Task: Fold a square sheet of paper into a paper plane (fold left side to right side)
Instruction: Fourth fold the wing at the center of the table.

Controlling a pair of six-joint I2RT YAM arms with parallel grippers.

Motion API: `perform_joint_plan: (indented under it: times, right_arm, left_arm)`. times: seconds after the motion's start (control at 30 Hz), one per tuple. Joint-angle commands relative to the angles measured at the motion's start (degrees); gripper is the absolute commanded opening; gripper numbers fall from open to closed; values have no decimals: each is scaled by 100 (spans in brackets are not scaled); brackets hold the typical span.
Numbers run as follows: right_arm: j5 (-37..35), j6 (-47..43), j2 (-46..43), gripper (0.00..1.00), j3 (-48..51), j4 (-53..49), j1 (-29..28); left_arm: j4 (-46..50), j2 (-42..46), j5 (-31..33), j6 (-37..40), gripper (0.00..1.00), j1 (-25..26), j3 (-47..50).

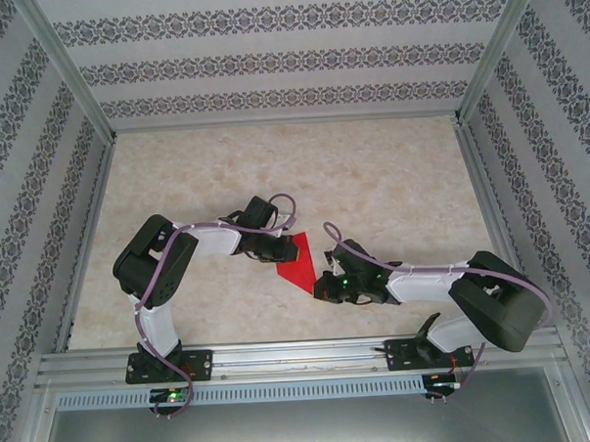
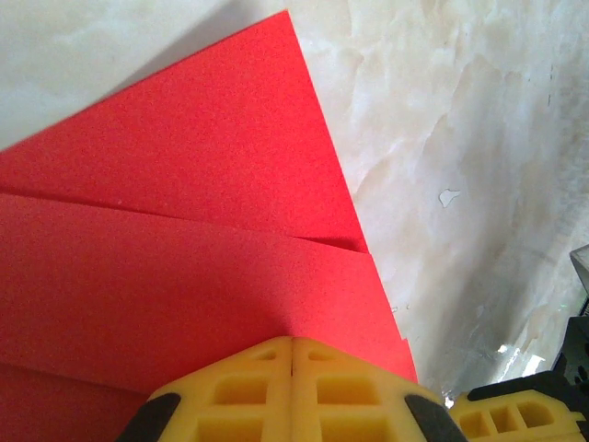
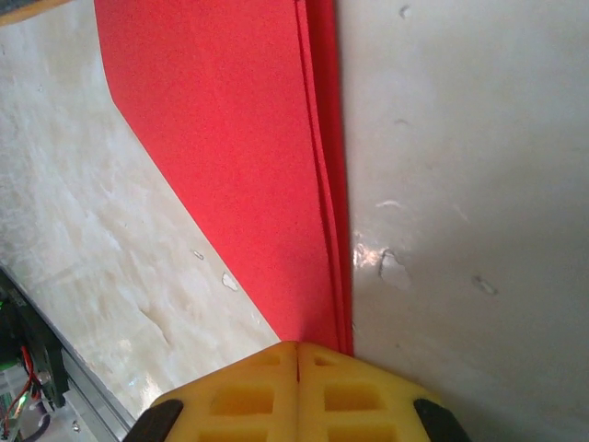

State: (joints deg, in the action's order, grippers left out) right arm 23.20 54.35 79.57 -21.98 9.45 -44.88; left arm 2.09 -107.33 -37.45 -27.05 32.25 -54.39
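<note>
Red folded paper lies flat on the table, and you see L gripper and R gripper both closed tight, tips on its opposite ends, nothing visible btw. the fingers.

You're looking at a pale, marbled table, and one thing lies on it: the red paper, in the near middle of the surface. It's folded to a narrow pointed shape, tip toward the near edge. From the left wrist you can see overlapping layers, one flap's edge crossing another. From the right wrist its stacked edges run along one long straight side. Small whitish scuffs mark the tabletop just beside that side
</note>
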Motion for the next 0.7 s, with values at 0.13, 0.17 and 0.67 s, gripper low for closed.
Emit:
perform_joint_plan:
  times: [0.13, 0.17, 0.67]
  right_arm:
    - [-71, 83, -321, 0, 287, -974, -39]
    - [-70, 51, -417, 0, 262, -1094, -40]
    - [-170, -359, 82, 0, -1183, -894, -130]
  left_arm:
    - [288, -281, 536, 100, 0, -8, 35]
    - [287, -272, 531, 89, 0, -8, 32]
    - [232, -261, 468, 47, 0, 1, 25]
